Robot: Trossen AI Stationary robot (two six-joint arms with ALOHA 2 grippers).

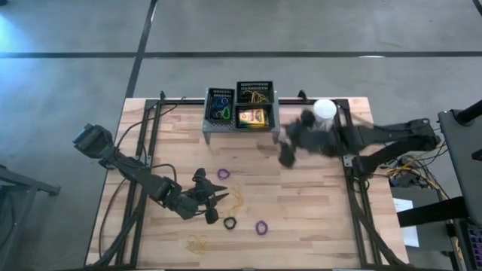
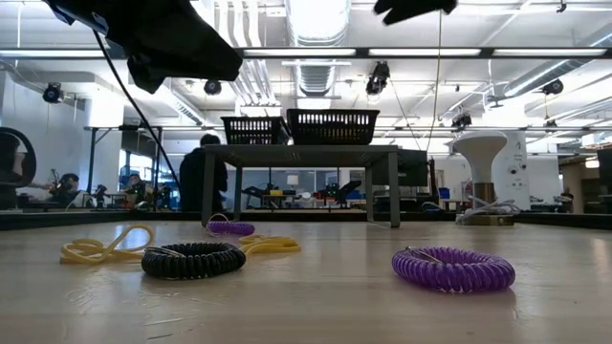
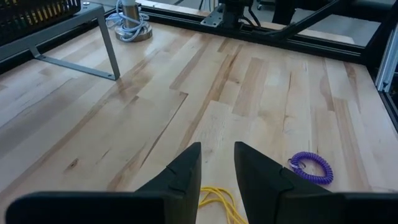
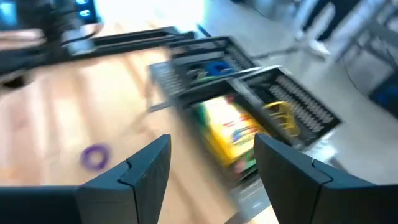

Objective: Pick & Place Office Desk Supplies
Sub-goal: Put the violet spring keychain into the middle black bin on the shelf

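Observation:
A yellow-and-green crayon box (image 1: pixel 254 117) lies in a black basket of the grey rack (image 1: pixel 241 129) at the far edge. Coloured loop bands (image 1: pixel 221 113) and tan rubber bands (image 1: pixel 256 96) fill the other baskets. On the table lie two purple loop bands (image 1: pixel 223 174) (image 1: pixel 261 226), a black one (image 1: pixel 230 223) and tan rubber bands (image 1: pixel 237 197) (image 1: pixel 199 242). My left gripper (image 1: pixel 218 202) hovers open above the rubber bands (image 3: pixel 217 202), holding nothing. My right gripper (image 4: pixel 211 142) is open and raised near the rack's right end, facing the crayon box (image 4: pixel 230 134).
A white-domed round object (image 1: pixel 324 110) stands right of the rack, with a cable at its base (image 3: pixel 130 25). Black frame rails (image 1: pixel 143 150) run along the table's left and right sides. Bare wood lies between the rack and the loose bands.

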